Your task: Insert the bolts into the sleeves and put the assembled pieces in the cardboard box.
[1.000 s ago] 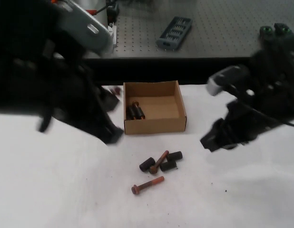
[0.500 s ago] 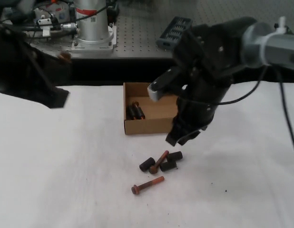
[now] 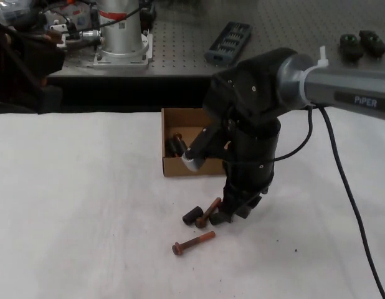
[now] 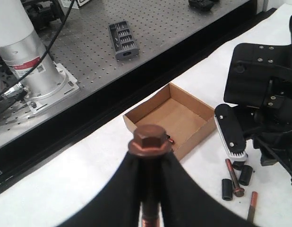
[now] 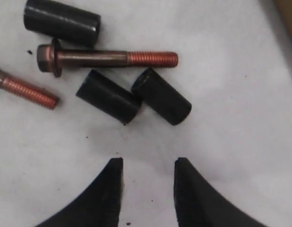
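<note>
**High view.** The right arm (image 3: pixel 255 118) stands in mid-frame. Its right gripper (image 3: pixel 241 207) is lowered to the white cloth (image 3: pixel 86 218) just below the cardboard box (image 3: pixel 174 166), and its finger state cannot be told here. Left of the gripper a sleeve (image 3: pixel 192 215) and a loose bolt (image 3: pixel 209 212) lie together. A second bolt (image 3: pixel 194 242) lies apart, lower in the frame. Dark assembled pieces (image 3: pixel 175 144) rest against the box's left wall. The left arm (image 3: pixel 24 75) occupies the upper-left edge, before the perforated bench (image 3: pixel 292 25).

**Left wrist view.** The left gripper (image 4: pixel 148 165) pinches the held bolt (image 4: pixel 146 140) by its shank, with the hexagonal head clear of the fingers. Beyond it lie the open cardboard box (image 4: pixel 195 135) and, just beside the box, the right arm (image 4: pixel 264 94), with sleeves and bolts on the cloth near it.

**Right wrist view.** The right gripper (image 5: pixel 147 165) has its fingers spread, with only cloth between them. Near the fingertips a pair of sleeves (image 5: pixel 108 97) lies side by side, touching. Beyond the pair lies the loose bolt (image 5: pixel 106 57), and a third sleeve (image 5: pixel 62 21) lies beside the bolt's head. The threaded end (image 5: pixel 25 90) of the second bolt is nearby.
</note>
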